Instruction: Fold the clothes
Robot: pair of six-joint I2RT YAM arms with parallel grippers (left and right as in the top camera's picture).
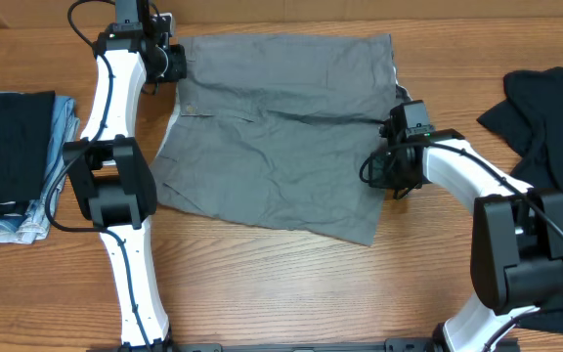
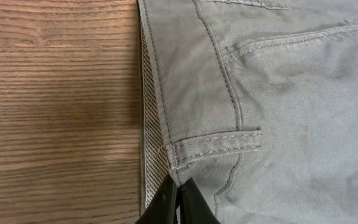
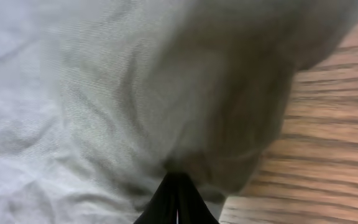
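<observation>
Found wrinkled mid-grey fabric shorts (image 1: 272, 127) spread flat on brown wood-grain table (image 1: 262, 284), lying between the two sets of fingers. Noted left arm stretched straight away from its base, wrist bent down, left gripper (image 1: 171, 64) at the far left corner of the shorts. Saw its black fingertips (image 2: 178, 202) clenched together on the waistband edge, with white woven lining just left of them, a stitched belt loop just beyond them and bare table further left. Noted right arm folded at the elbow, forearm running inward, right gripper (image 1: 391, 168) at the shorts' right edge. Saw its fingertips (image 3: 178, 199) pinched shut on grey cloth, with fabric bunched and raised directly ahead of them and table to their right. Logged crumpled black garment (image 1: 555, 108) well right of the right fingers, and folded stack of navy and pale-blue denim (image 1: 8, 161) well left of the left fingers.
</observation>
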